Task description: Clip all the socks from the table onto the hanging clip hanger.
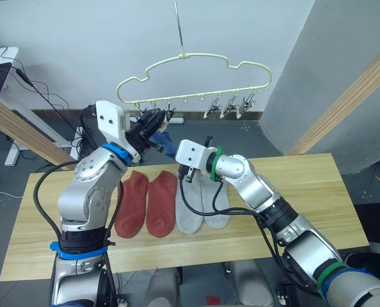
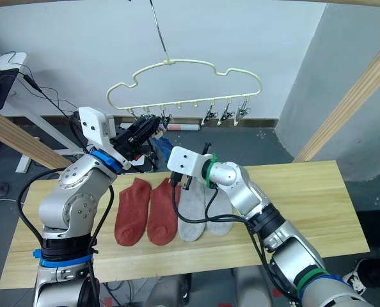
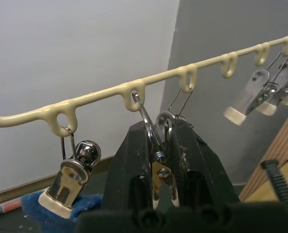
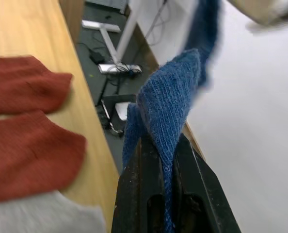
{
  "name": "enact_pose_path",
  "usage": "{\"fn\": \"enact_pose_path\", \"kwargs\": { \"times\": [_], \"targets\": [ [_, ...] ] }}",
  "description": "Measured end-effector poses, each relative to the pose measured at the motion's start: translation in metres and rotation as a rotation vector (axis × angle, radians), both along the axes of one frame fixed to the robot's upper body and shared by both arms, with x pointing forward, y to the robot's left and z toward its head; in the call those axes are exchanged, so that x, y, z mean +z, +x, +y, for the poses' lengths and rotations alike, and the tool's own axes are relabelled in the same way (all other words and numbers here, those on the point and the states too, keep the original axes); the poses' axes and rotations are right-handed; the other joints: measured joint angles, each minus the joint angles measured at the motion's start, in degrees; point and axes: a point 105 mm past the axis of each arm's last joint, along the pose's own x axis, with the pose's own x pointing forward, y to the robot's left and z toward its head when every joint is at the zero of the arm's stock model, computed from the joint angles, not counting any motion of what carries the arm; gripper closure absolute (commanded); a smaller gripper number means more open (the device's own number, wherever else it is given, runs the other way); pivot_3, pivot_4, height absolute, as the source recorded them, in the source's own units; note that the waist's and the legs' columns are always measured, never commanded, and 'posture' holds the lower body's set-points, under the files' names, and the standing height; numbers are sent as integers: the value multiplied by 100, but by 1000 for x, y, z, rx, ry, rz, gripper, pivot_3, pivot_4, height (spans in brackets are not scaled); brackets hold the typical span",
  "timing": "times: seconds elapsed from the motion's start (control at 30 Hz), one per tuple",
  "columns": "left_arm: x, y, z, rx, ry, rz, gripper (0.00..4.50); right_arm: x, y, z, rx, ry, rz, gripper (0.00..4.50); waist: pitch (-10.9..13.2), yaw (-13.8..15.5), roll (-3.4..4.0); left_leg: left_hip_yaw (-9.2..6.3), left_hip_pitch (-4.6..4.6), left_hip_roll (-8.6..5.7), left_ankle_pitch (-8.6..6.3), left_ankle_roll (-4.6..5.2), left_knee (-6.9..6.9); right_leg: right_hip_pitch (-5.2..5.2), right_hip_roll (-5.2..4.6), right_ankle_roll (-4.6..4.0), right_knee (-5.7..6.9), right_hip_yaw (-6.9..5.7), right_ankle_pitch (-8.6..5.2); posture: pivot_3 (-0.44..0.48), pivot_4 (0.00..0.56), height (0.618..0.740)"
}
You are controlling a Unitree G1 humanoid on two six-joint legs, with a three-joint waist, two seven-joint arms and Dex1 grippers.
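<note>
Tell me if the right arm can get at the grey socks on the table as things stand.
Probably not yet: the right gripper is shut on a blue sock. The grey socks lie uncovered on the table just below it, so the way looks free once it lets go.

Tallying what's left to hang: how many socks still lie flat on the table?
4: two red socks side by side, two grey socks beside them. A blue sock is in the right gripper; others may be hidden.

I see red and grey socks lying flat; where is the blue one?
The soft blue sock is off the light wooden table, pinched in the right gripper, raised towards the left gripper under the cream wire clip hanger.
</note>
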Motion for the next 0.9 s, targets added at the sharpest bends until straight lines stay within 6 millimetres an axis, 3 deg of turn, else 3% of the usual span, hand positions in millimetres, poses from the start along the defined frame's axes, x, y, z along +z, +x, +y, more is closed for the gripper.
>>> {"fn": "enact_pose_path", "kwargs": {
  "times": [0.3, 0.9],
  "targets": [
    [1, -2, 7, -25, -27, 61, 4249, 9, 4, 12, -13, 24, -41, 4500, 0, -21, 0, 2, 1, 2, 0, 0, 1, -2, 2, -1, 5, 0, 1, -203, 344, 731],
    [4, -2, 10, -20, -32, 79, 4249, 20, 11, 13, -93, 104, -79, 4500, 0, -47, 1, 4, 0, 1, 0, 0, -1, -4, 2, -2, 4, 1, 1, -206, 337, 731]
  ]
}}
